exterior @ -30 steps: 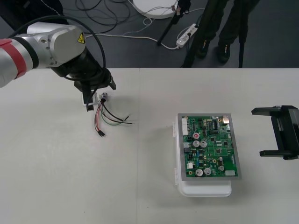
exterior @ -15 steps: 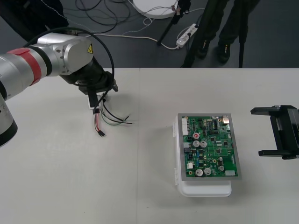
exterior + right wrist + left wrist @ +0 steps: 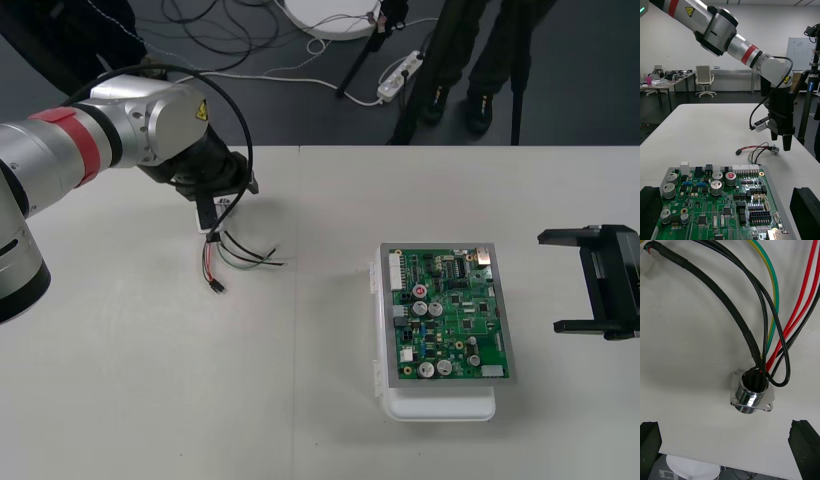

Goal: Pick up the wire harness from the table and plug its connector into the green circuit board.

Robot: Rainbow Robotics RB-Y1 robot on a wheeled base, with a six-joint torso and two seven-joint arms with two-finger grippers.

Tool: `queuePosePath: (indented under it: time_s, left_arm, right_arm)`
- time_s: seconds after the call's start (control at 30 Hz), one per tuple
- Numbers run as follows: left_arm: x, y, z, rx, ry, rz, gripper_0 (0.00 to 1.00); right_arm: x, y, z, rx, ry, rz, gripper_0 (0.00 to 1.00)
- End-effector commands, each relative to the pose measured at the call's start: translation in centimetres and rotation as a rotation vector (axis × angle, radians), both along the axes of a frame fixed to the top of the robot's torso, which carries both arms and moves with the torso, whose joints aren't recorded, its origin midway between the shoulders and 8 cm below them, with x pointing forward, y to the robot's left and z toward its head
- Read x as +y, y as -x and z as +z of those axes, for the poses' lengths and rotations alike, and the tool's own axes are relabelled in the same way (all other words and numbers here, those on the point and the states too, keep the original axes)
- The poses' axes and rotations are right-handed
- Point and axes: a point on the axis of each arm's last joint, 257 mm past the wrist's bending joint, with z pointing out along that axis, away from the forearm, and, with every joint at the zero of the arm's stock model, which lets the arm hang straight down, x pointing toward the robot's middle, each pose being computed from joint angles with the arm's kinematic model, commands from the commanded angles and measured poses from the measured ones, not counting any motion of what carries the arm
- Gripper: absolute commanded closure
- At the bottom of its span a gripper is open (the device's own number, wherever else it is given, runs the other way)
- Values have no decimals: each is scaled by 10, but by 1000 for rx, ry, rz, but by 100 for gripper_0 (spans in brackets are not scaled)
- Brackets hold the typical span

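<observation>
The left hand (image 3: 215, 205) is hovering over the far-left part of the bench (image 3: 120, 400), pointing straight down, its black fingers (image 3: 649, 440) spread wide. It is holding nothing. The wrist view looks straight down between them: the round metal socket (image 3: 751, 392) of the wire harness (image 3: 232, 255) is lying on the bench in the gap, flange down, and neither finger is touching it. Red, black and green wires are fanning out of the socket's top and running away across the bench.

From above, those wires are trailing from under the hand toward 5 o'clock, and the small black plug (image 3: 215, 287) is lying loose at the hand's 6 o'clock. It is not in the board. The green circuit board (image 3: 450, 315) is sitting on its white base (image 3: 440, 405) well apart, at roughly 4 o'clock from the harness.

The right hand (image 3: 600, 283) is waiting at the board's 3 o'clock, by the bench's edge, its fingers also wide and holding nothing.
</observation>
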Motion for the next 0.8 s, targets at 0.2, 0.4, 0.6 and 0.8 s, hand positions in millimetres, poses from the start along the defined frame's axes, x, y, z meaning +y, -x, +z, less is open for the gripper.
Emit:
queuePosePath:
  time_s: [0.2, 0.4, 0.6, 0.8]
  left_arm:
    - [2, -10, 0, -59, -98, -103, 0]
    - [6, -10, -2, -60, -116, -105, 0]
    - [9, -11, -8, -71, -125, -107, 0]
    - [8, -11, -12, -76, -129, -114, 0]
  right_arm:
    - [4, -9, 11, -46, -7, 4, 0]
    - [4, -9, 10, -43, -8, 4, 0]
    - [4, -9, 11, -40, -8, 2, 0]
    - [4, -10, 13, -35, -13, 2, 0]
